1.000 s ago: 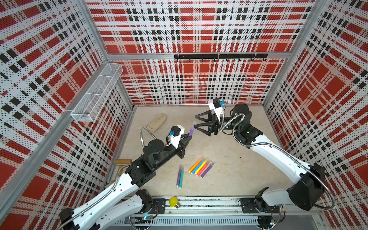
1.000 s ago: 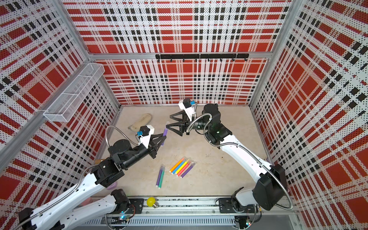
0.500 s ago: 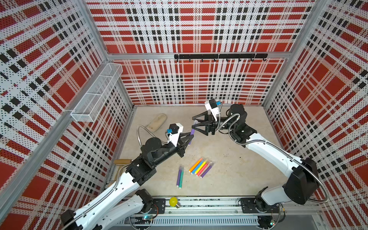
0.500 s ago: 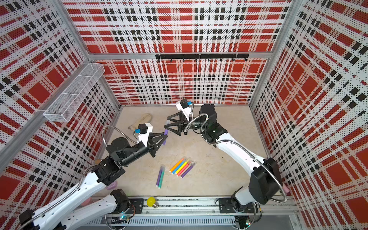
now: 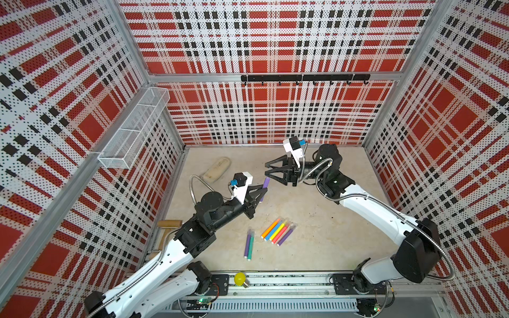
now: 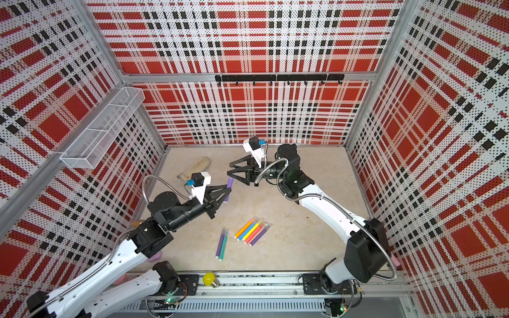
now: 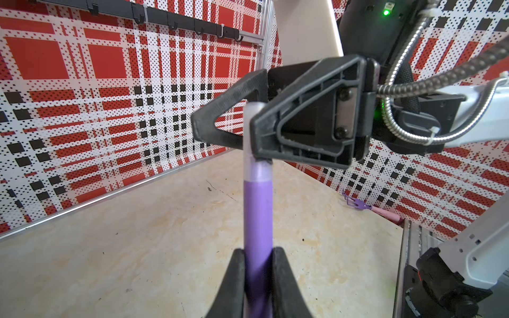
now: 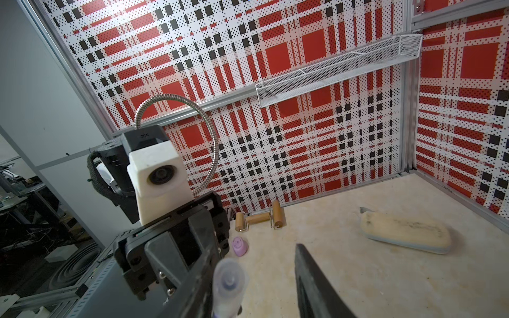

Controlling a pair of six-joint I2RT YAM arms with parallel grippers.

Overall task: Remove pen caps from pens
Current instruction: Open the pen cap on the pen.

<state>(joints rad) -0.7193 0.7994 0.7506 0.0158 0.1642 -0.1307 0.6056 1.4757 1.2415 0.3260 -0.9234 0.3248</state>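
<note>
While the yellow bulb sits on the front rail, seven pens lie loose on the table just behind: a purple-and-teal pair, then a fan of five beside it. Further back, left gripper is clamped on the barrel of a purple pen, held off the table. Right gripper straddles its pale cap, jaws narrowed, not closed: one finger just beside the cap, the other apart. Beige pouch lies far back left.
</note>
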